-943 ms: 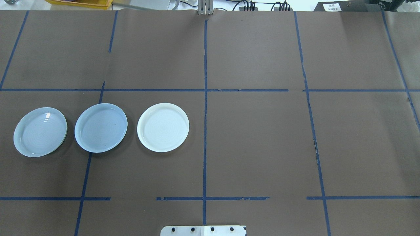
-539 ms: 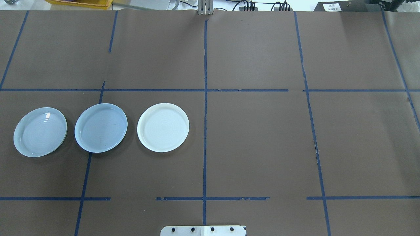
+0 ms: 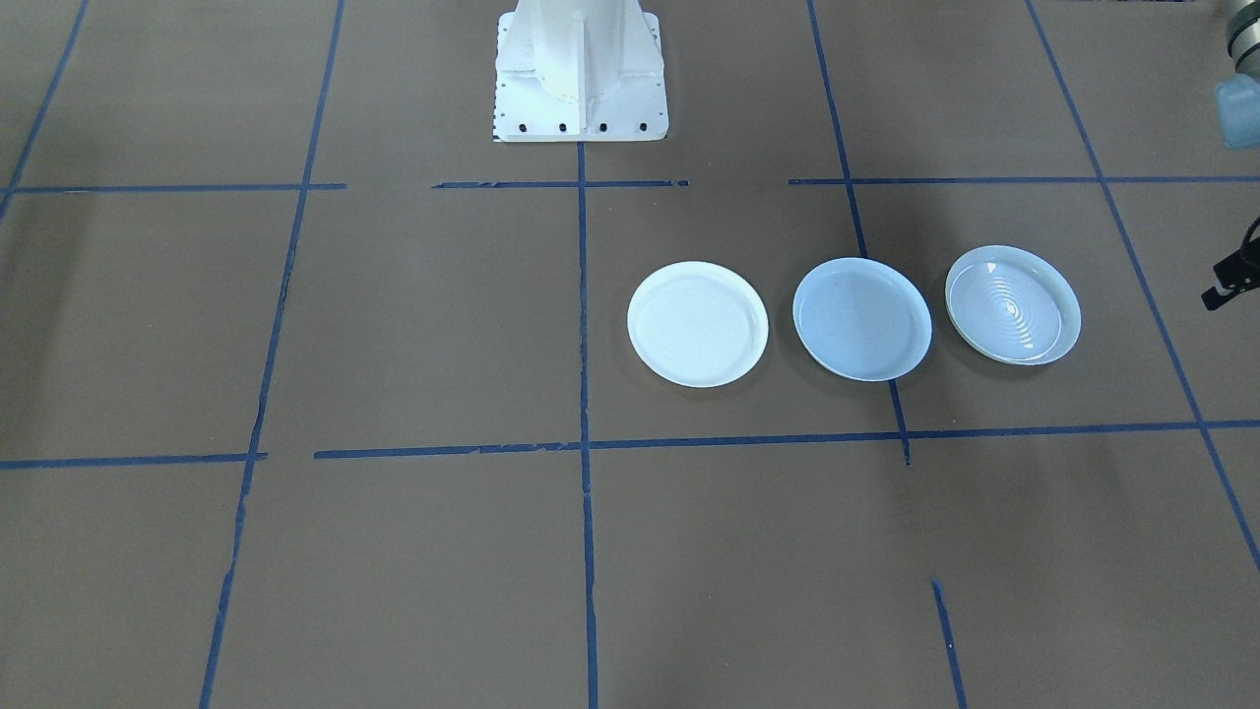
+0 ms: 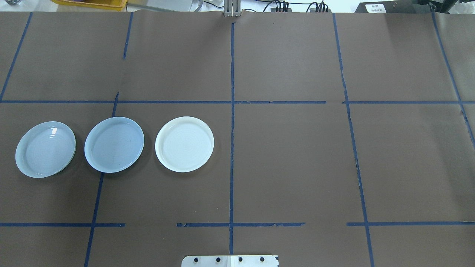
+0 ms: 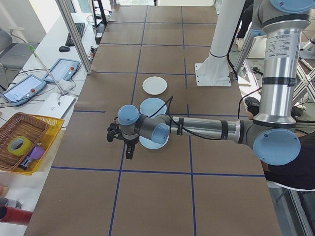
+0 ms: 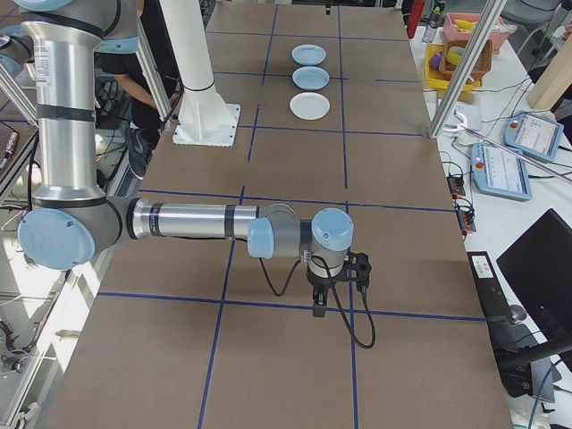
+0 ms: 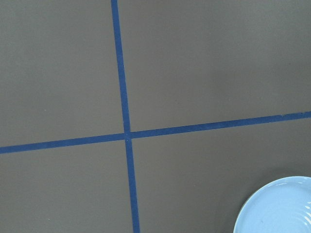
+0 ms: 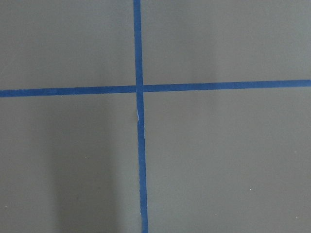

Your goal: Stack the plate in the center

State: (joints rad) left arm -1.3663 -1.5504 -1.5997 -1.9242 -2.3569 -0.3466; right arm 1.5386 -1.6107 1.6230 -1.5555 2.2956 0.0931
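— What do we see on the brown paper-covered table (image 4: 297, 167) with its grid of blue tape lines (image 4: 232, 148)?

— We see three round shallow plates in a row on the robot's left half, none touching. The smooth, glossy pale-blue round plate (image 4: 114, 144) lies flat in the middle of the row, with nothing on it. The bright white round plate (image 4: 184, 144) lies beside it towards the table's middle, and the pale-blue plate with concentric ripples (image 4: 45, 149) lies on its other side, towards the table's left end.

— And where do we find the arms?

— We find the left gripper (image 5: 129, 156) pointing down over the table near the rippled plate, on the side away from the other two; its wrist camera catches only that plate's rim in a corner. We find the right gripper (image 6: 318, 308) pointing down over a tape crossing, well apart from all three plates.

— Can we tell how the jaws stand?

— We cannot tell for either gripper; only the side views show them. Neither holds a plate.
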